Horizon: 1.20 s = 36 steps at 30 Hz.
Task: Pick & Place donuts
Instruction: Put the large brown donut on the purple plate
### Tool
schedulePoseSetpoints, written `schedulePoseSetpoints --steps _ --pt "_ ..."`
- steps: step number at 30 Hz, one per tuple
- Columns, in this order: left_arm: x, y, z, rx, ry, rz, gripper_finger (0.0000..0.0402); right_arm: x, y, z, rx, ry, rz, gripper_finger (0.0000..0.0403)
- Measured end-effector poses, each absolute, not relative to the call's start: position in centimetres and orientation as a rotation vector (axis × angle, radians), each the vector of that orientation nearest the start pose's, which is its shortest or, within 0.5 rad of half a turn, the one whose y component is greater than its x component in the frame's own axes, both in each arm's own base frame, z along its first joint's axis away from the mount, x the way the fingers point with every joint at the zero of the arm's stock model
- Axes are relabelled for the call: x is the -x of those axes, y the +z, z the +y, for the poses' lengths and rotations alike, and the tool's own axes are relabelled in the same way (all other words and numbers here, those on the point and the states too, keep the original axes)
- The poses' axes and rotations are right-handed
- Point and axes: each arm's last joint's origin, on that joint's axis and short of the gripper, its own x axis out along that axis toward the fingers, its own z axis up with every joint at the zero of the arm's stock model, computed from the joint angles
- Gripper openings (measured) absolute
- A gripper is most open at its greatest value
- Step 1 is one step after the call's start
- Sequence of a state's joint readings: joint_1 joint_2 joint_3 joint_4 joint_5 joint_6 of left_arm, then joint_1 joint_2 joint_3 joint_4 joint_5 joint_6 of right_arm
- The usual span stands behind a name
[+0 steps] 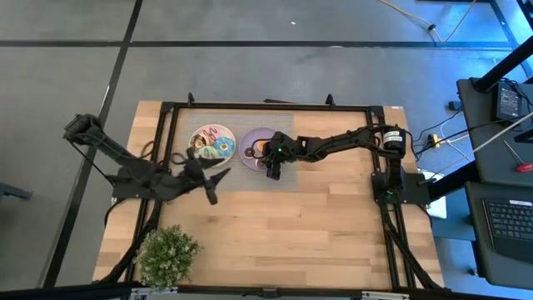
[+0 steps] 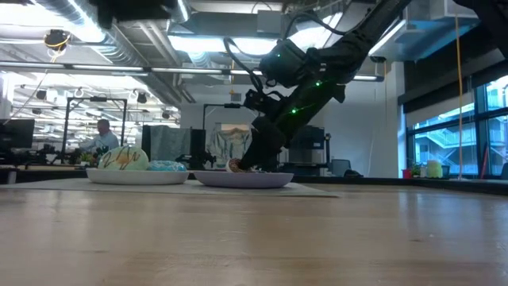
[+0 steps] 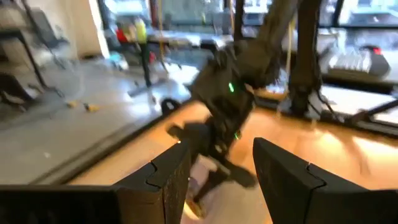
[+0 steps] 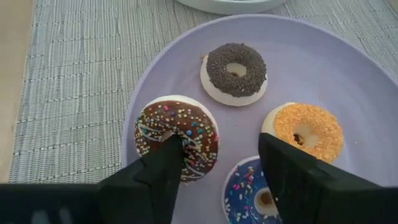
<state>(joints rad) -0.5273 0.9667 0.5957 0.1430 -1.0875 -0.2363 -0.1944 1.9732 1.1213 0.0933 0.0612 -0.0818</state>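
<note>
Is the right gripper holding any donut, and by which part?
Nothing is held: the right gripper is open above the lilac plate, one finger over the chocolate sprinkled donut.

Grey floor [image 1: 250, 71] w/ dark seams round the wooden table [image 1: 316, 233]. Open-plan room behind: exposed ceiling ducts [image 2: 103, 44], strip lights [image 2: 198, 41], big windows [image 2: 456, 135] on one side. Person [image 2: 101, 137] at a far desk. Laptop [image 1: 508, 221] on side bench.

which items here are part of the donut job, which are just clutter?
Job:
- chocolate sprinkle donut
- dark-brown mini donut
- orange mini donut
- blue donut
- lilac plate
- white plate with donuts
- right end effector, open

Clutter:
- potted plant
- woven mat
</note>
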Motion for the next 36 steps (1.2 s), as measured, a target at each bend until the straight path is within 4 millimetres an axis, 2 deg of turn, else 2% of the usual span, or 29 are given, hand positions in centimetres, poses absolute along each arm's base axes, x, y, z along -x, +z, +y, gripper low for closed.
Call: schedulePoseSetpoints --steps 4,8,15,20,26,31,36 --pt "-20.8 24.8 -6.4 0.09 0.556 0.195 0.017 -39.2 13.5 -7.9 0.028 -0.211 0.768 0.0225" --pt "-23.1 22.3 -4.2 0.109 0.606 0.303 0.017 -39.2 13.5 -7.9 0.025 -0.21 0.768 0.0229" --pt "-25.4 19.0 -1.5 0.118 0.63 0.439 0.0171 -39.2 13.5 -7.9 0.025 -0.21 0.766 0.0229" --pt "-27.0 16.5 -0.6 0.038 0.771 0.438 0.0169 -39.3 13.6 -7.9 0.025 -0.211 0.752 0.0229" --pt "-29.0 13.8 0.0 0.082 0.633 0.45 0.017 -39.3 13.6 -7.9 0.025 -0.212 0.751 0.0229" --pt "-29.7 12.3 0.7 0.102 0.651 0.43 0.0169 -39.3 13.6 -7.9 0.025 -0.212 0.751 0.0229" --pt "-29.7 11.7 1.2 0.101 0.672 0.451 0.017 -39.3 13.6 -7.9 0.026 -0.212 0.752 0.0229"
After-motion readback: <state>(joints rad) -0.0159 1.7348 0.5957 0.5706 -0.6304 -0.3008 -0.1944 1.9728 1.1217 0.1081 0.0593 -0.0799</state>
